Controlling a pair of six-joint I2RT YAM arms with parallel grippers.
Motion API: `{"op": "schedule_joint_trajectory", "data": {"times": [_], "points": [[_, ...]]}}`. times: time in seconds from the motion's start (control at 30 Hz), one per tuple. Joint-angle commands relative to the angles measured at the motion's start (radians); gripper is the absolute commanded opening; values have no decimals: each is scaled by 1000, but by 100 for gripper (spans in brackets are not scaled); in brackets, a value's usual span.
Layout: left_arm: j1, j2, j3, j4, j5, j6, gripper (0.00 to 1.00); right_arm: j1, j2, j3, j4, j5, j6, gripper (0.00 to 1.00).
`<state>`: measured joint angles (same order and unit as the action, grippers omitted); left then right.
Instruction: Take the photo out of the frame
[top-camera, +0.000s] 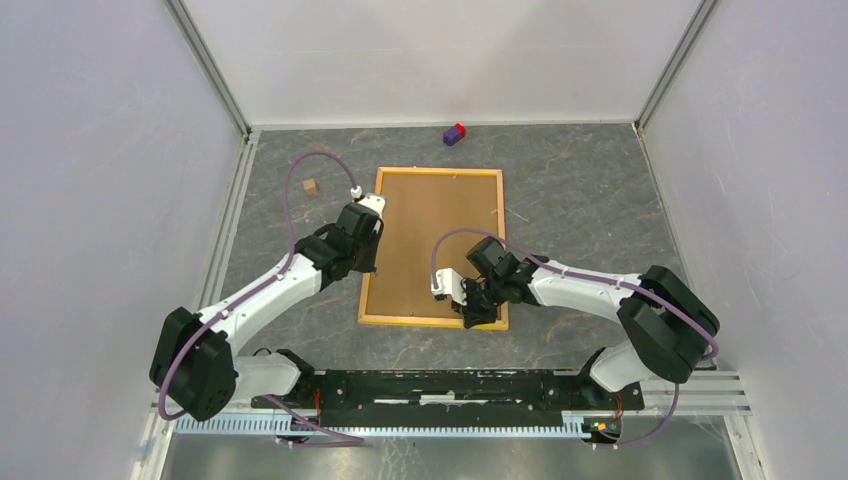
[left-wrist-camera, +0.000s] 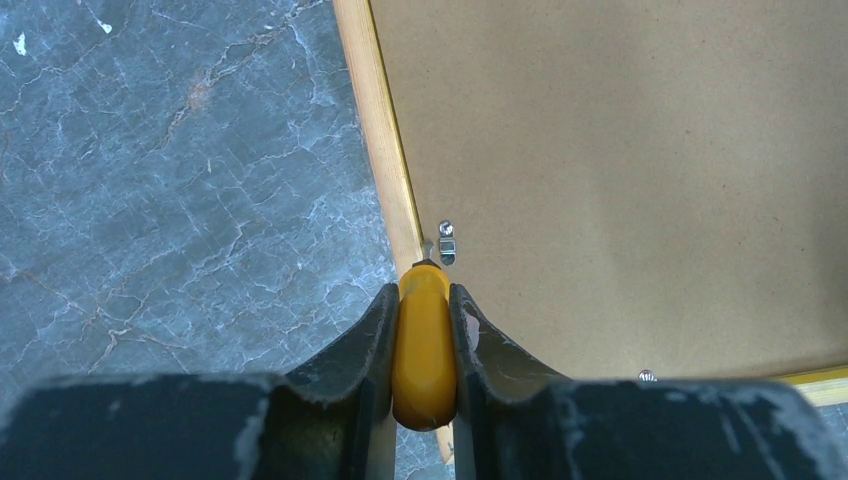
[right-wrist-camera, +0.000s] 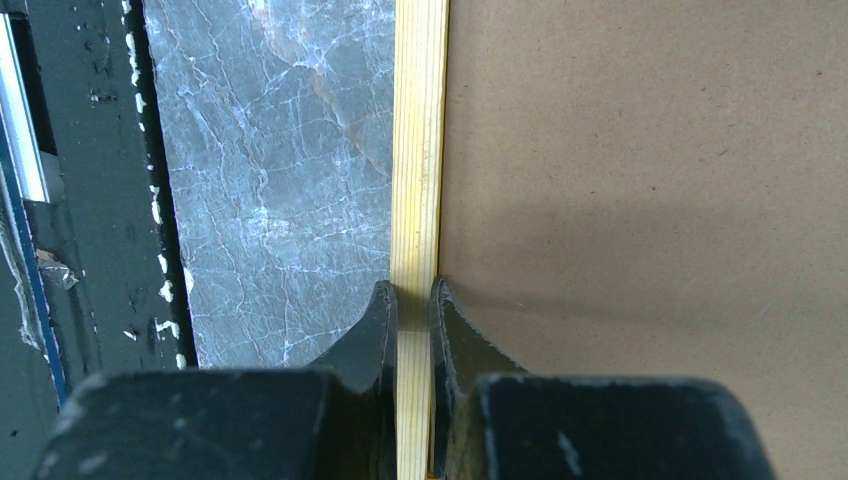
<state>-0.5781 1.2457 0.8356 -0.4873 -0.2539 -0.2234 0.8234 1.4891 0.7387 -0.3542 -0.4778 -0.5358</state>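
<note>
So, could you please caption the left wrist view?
Left gripper holds a yellow tool at a metal clip on the frame.

A tabletop (top-camera: 600, 200) with a dark grey marbled surface, veined in white, is enclosed on three sides by plain white panels: a back wall (top-camera: 440, 50), a left wall (top-camera: 90, 180) and a right wall (top-camera: 770, 150). At the two far corners aluminium posts (top-camera: 212, 70) are set, and a pale metal rail (top-camera: 232, 210) is run along the foot of the left wall. Even light is given; only soft shadows are cast.
</note>
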Motion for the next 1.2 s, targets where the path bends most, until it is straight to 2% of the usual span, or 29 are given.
{"op": "schedule_joint_trajectory", "data": {"times": [0.0, 0.2, 0.73, 0.87, 1.03, 1.17], "points": [[1, 14, -10, 47, 24, -60, 2, 9, 70, -17, 29, 49, -7, 0], [0, 16, -12, 46, 211, -79, 2, 9, 69, -18, 29, 48, -6, 0], [0, -29, -36, 7, 373, -93, 2, 11, 77, -14, 29, 49, -7, 0], [1, -22, -37, 22, 367, -100, 2, 12, 77, -12, 29, 50, -5, 0], [29, -37, -1, -3, 281, -83, 2, 12, 74, -15, 28, 50, -7, 0], [37, -92, -2, -11, 223, 58, 2, 11, 74, -15, 25, 49, -7, 0]]}}
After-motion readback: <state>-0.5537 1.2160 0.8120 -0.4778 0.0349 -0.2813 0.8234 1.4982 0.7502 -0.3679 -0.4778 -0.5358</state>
